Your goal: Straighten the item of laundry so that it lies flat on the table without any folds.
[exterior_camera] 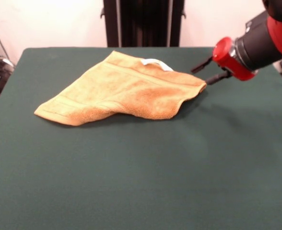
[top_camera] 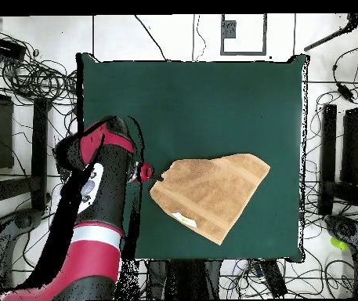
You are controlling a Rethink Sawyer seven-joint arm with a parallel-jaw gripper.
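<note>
Here my gripper (exterior_camera: 203, 74) sits parted at the folded terry towel (exterior_camera: 126, 88)'s corner, right of centre on the table (exterior_camera: 141, 182); seemingly nothing gripped. Next: pinch that corner and draw it outward.

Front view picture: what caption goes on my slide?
Red and black gripper open beside a folded orange-tan terry towel on the dark green table.

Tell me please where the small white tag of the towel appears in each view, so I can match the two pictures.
Front view: the white tag lies on the towel's far edge, right of centre, left of the gripper.
Overhead view: the tag sits at the towel's lower left edge, toward the robot.
Shared landmark: the towel corner nearest the gripper.
</note>
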